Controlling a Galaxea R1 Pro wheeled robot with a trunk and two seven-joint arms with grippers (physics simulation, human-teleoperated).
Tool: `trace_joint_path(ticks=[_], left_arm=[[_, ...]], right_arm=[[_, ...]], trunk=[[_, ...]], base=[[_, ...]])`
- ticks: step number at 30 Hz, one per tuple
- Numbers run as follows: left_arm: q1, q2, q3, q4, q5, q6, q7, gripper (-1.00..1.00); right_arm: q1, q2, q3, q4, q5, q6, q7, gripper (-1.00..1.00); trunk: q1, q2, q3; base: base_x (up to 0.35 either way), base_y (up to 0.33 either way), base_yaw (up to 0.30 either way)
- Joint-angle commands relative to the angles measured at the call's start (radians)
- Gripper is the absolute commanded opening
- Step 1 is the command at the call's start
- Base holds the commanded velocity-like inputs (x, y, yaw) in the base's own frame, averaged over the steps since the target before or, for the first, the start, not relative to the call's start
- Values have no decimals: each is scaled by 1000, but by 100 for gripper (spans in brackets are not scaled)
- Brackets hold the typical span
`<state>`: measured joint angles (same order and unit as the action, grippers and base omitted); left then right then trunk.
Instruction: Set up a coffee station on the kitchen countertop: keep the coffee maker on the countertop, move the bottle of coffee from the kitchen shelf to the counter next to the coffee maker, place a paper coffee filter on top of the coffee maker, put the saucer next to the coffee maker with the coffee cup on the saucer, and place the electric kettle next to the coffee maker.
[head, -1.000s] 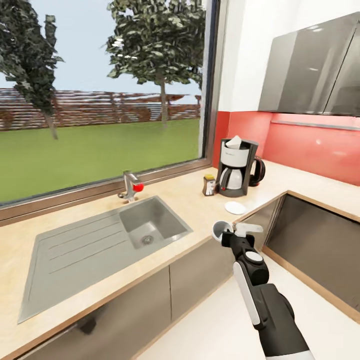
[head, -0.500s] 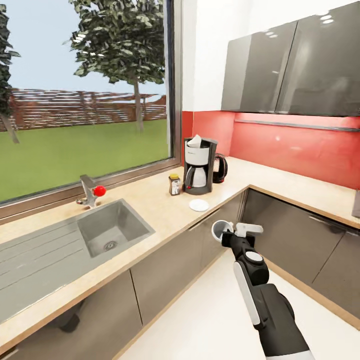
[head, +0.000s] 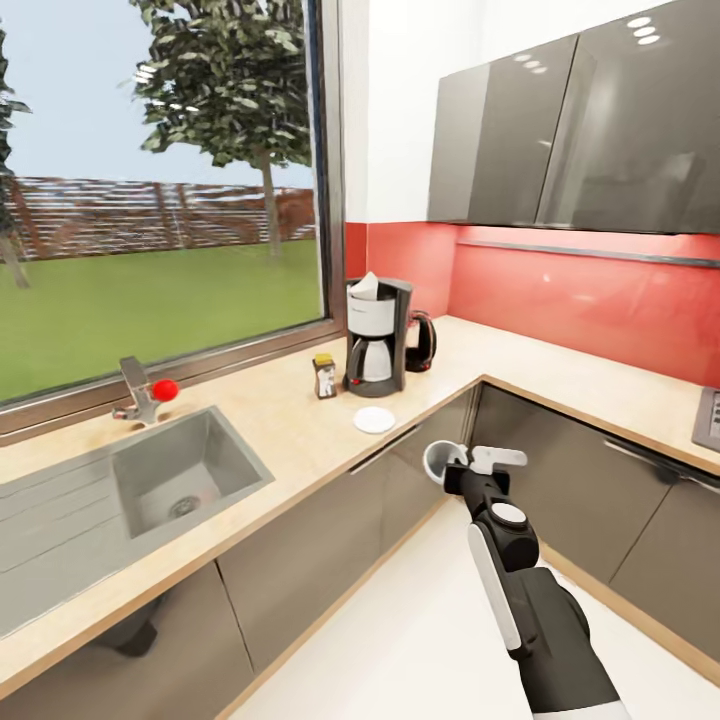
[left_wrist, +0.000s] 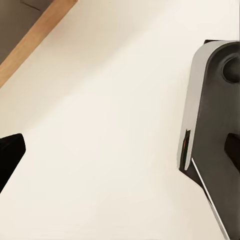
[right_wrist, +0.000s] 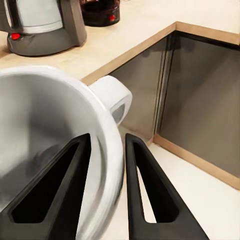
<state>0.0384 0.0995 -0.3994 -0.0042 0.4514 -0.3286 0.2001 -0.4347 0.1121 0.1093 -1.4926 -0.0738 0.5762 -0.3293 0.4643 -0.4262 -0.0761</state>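
My right gripper (head: 452, 470) is shut on the rim of the white coffee cup (head: 441, 460), held in the air in front of the grey cabinet fronts. In the right wrist view its two dark fingers (right_wrist: 145, 195) pinch the cup (right_wrist: 50, 125) wall. On the kitchen countertop (head: 290, 425) stands the coffee maker (head: 377, 338) with a white paper filter (head: 364, 287) on top. The electric kettle (head: 421, 343) is just behind it, the bottle of coffee (head: 325, 376) beside it, and the bare saucer (head: 375, 420) in front. The left wrist view faces pale floor.
A steel sink (head: 180, 480) with a red-knobbed tap (head: 140, 392) lies left of the station. The counter turns a corner and runs along the red wall, with grey wall cabinets (head: 560, 130) above. Pale floor lies between me and the cabinet fronts.
The whole head view has shifted, so the counter, sink and coffee maker slid left in the picture. My right arm with the cup holds the same pose.
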Motion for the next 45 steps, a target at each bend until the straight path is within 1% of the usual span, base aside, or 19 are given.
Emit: trace_joint_path(ticks=[1, 19, 27, 35, 38, 42, 45], left_arm=[[0, 0, -9, 0, 6, -3, 4, 100], [0, -1, -7, 0, 6, -3, 4, 100], [0, -1, -7, 0, 6, -2, 3, 100], [0, -3, -8, 0, 6, -3, 3, 100], [0, -2, -8, 0, 6, -3, 3, 100], [0, -1, -7, 0, 6, -2, 4, 100], [0, -1, -6, 0, 6, -1, 4, 100]], right_arm=[[-1, 0, 2, -1, -7, 4, -9, -100], [-1, 4, 5, 3, -7, 4, -10, -100], [-1, 6, 6, 3, -8, 4, -10, -100], [-1, 6, 6, 3, -8, 4, -10, -100], [-1, 6, 6, 3, -8, 4, -10, -100], [-1, 6, 6, 4, -7, 4, -9, -100], [-1, 5, 6, 5, -7, 4, -9, -100]], trunk=[[1, -2, -2], [1, -2, -2], [1, -2, -2], [1, -2, -2], [1, -2, -2], [1, -2, -2], [1, -2, -2]], base=[[278, -156, 0], [328, 5, 3], [317, 68, 233], [267, -149, 277], [115, -247, 205], [18, -251, 37], [2, -68, 12]])
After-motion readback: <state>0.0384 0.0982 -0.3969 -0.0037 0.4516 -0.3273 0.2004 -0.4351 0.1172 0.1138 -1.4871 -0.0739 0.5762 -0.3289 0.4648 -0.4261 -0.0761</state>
